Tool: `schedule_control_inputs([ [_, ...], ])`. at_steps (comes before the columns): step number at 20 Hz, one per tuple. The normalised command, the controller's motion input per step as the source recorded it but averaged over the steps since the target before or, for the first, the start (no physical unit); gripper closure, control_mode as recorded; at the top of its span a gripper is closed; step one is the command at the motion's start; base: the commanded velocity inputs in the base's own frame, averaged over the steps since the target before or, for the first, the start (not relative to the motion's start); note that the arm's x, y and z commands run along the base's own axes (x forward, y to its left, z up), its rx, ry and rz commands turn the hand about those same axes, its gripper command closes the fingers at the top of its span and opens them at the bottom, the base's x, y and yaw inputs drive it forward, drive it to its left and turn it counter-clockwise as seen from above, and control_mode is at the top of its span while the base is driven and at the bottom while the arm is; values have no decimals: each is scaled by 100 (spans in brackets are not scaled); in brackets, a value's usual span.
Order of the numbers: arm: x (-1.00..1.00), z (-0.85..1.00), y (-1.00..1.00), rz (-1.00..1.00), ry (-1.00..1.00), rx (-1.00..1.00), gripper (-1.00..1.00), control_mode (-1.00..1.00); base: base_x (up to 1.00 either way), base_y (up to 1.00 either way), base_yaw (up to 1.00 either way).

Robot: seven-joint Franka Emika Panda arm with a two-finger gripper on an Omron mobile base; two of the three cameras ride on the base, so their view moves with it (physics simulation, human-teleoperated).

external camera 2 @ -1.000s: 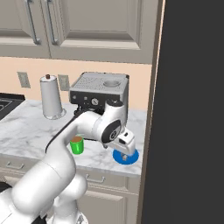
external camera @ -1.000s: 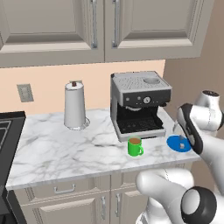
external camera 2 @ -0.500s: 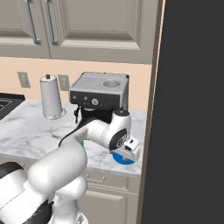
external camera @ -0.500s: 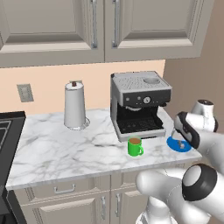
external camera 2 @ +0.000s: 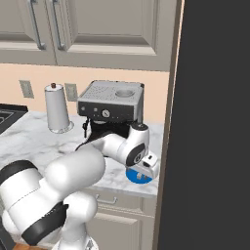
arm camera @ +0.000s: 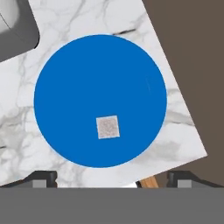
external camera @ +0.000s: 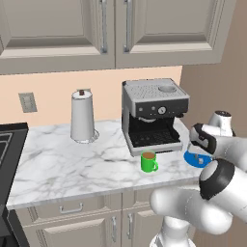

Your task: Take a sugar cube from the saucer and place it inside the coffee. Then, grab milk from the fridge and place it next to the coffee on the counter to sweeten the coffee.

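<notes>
Pretty standard kitchen: beige panelled upper cabinets [external camera: 111, 29] with long metal handles, peach wall behind with a grey outlet plate [external camera: 27, 102]. Matching beige base cabinets [external camera: 72, 224] under the marble top. Black stove edge [external camera: 7, 144] on the far left, big dark panel [external camera 2: 215, 122] fills the right side, light is flat and even

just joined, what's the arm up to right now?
The arm has its gripper poised over the saucer at the right end of the counter, jaws open and holding nothing. The sugar cube sits on the saucer, not yet picked up. The coffee stands to the saucer's left, in front of the espresso machine. So it looks set to come down for the cube; the drop into the coffee and the milk step are not yet done.
</notes>
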Motion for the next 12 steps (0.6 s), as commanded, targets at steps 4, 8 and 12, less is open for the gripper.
schedule_control_inputs([
  [4,18,-33,0,0,0,0,-100,-100,0,0,0],
  [8,21,-26,0,0,0,0,-100,-100,0,0,0],
  [12,20,-17,0,0,0,0,-100,-100,0,0,0],
])
